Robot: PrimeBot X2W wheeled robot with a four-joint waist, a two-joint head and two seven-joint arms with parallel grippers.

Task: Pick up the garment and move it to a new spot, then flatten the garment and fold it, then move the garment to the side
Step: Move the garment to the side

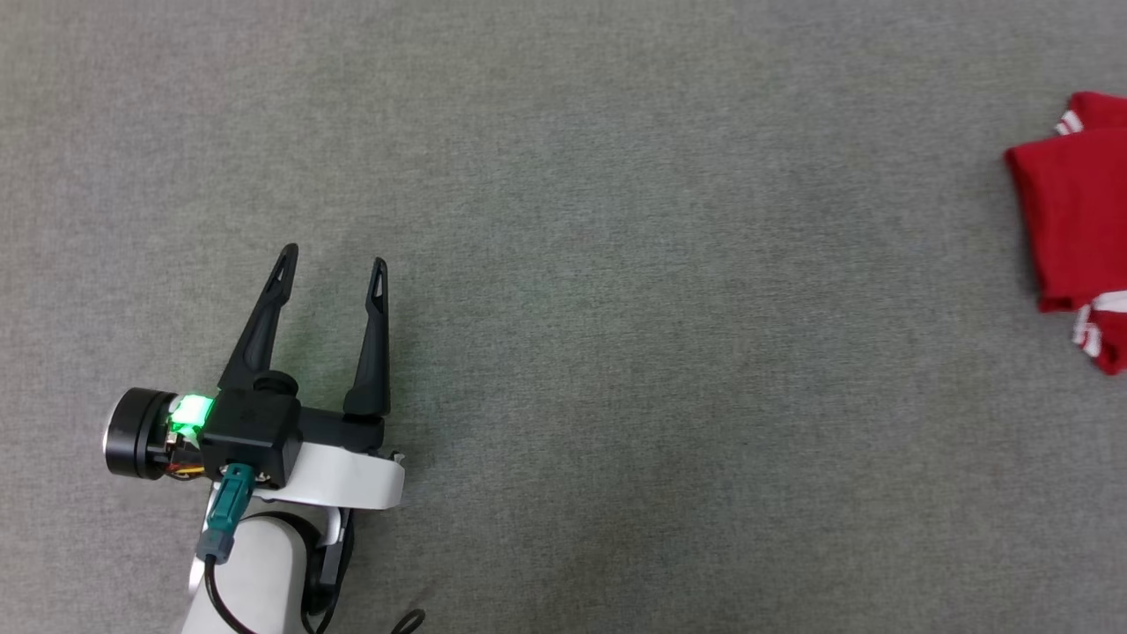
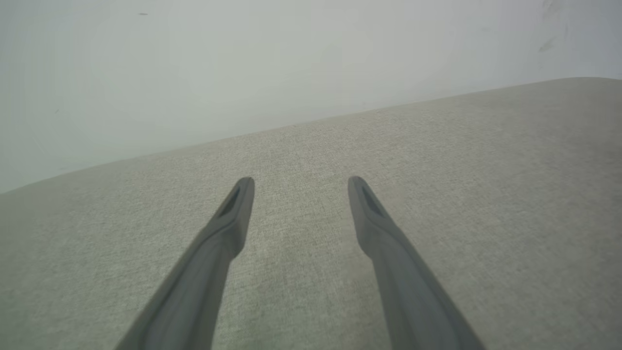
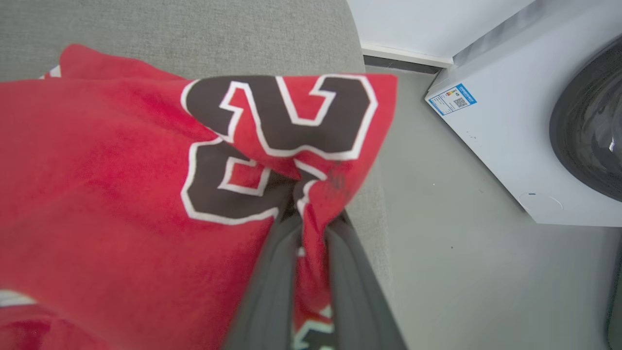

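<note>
The garment (image 1: 1074, 211) is a red shirt with white striped trim, lying folded at the right edge of the grey surface in the head view. Up close, the garment (image 3: 121, 170) shows black white-outlined block figures, and my right gripper (image 3: 311, 218) is shut on a bunched fold of its red cloth near the surface's right edge. My left gripper (image 1: 335, 260) hovers open at the lower left over bare grey fabric, far from the shirt. In its own wrist view, the left gripper (image 2: 296, 187) has nothing between its two fingers.
The grey fabric surface (image 1: 616, 308) spreads wide between the left gripper and the shirt. Beyond its right edge lie a pale floor (image 3: 437, 253) and a white appliance (image 3: 505, 136) with a dark round door. A white wall (image 2: 243, 63) rises behind the surface.
</note>
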